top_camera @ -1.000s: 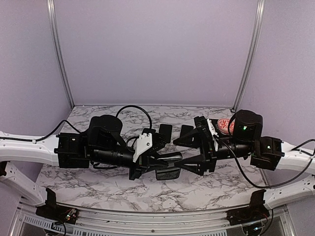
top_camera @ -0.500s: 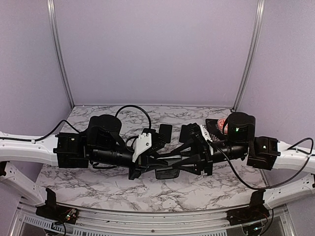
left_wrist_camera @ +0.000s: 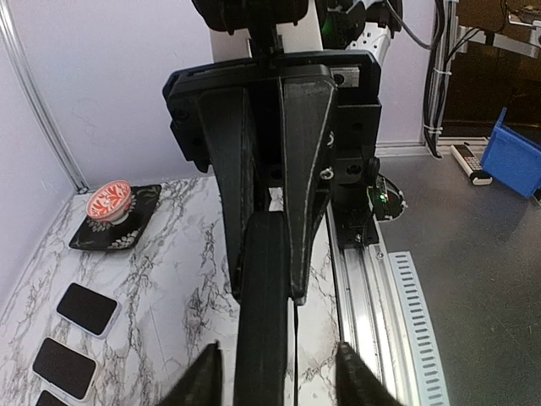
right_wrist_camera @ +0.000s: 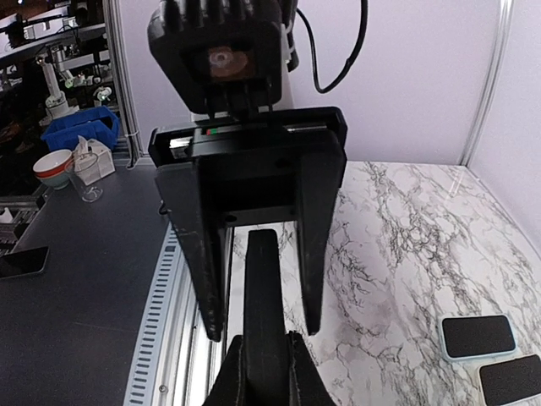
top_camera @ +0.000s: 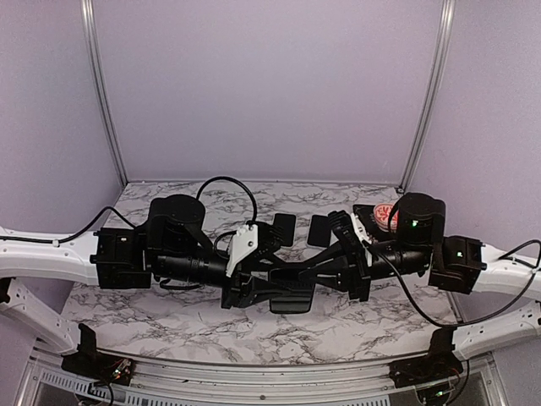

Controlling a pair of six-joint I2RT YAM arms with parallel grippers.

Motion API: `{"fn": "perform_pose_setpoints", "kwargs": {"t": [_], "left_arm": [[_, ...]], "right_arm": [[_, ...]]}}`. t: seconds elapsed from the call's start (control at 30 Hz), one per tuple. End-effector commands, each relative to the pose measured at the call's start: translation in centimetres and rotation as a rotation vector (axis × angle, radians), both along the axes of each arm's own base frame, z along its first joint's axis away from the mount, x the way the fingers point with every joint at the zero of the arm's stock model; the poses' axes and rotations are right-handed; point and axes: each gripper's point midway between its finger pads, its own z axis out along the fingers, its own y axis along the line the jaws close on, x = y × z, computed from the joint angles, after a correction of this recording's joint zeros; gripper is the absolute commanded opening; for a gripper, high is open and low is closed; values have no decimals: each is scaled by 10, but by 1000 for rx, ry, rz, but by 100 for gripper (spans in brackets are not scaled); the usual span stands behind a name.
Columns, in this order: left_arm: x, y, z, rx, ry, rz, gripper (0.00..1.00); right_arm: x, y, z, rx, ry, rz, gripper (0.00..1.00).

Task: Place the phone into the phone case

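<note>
A black phone-sized slab (top_camera: 292, 299) hangs above the table's middle between the two arms. I see it edge-on, so I cannot tell whether it is the phone or the phone case. My right gripper (right_wrist_camera: 264, 376) is shut on one end of this slab (right_wrist_camera: 264, 296). My left gripper (left_wrist_camera: 275, 376) stands open, and the slab (left_wrist_camera: 262, 321) runs through its gap without touching either fingertip (left_wrist_camera: 205, 378). Two flat black rectangles with pale rims (top_camera: 283, 227) (top_camera: 321, 230) lie on the marble behind the grippers.
A red-and-white patterned bowl (top_camera: 387, 216) sits on a dark square tray (left_wrist_camera: 139, 222) at the back right. The same flat rectangles (left_wrist_camera: 84, 308) (right_wrist_camera: 478, 336) lie near it. A metal rail (top_camera: 254, 370) edges the near side of the table.
The right gripper closed on the slab. The left gripper's jaws opened off it. The slab has shifted slightly right and lower.
</note>
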Motion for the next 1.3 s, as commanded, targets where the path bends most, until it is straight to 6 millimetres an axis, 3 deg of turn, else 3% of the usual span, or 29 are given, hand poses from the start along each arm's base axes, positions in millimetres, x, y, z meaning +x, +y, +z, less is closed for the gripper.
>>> {"fn": "perform_pose_setpoints", "kwargs": {"t": [0.0,0.1,0.27,0.3,0.37,0.5,0.6,0.63,0.7,0.77,0.93,1.1,1.27], "left_arm": [[8,6,38,-138,-67,54,61],[13,5,37,-137,-73,83,61],[12,-4,41,-155,-52,61,43],[10,-7,42,-161,-49,51,33],[10,-9,44,-170,-49,48,0],[14,-5,48,-190,-61,76,0],[25,-1,41,-168,-104,145,0],[29,1,38,-152,-132,168,0],[38,9,29,-99,-213,211,0],[51,17,19,-23,-296,269,0],[65,20,8,94,-358,316,0],[54,17,15,56,-328,261,0],[52,16,15,46,-303,260,0]], "right_arm": [[-3,-14,68,222,-68,-28,0],[-7,-20,88,287,-89,-26,0],[-13,-18,99,306,-93,17,0],[-13,-18,99,305,-92,22,0],[-13,-18,100,305,-94,20,0],[-7,-22,98,303,-110,-30,1],[17,-19,78,182,-136,-147,75],[24,-19,72,109,-168,-173,88],[38,-25,63,-55,-251,-230,98],[50,-31,66,-136,-327,-275,99],[27,-12,59,-153,-374,-70,98],[9,-2,57,-130,-414,73,86],[11,9,58,-101,-414,87,68]]}}
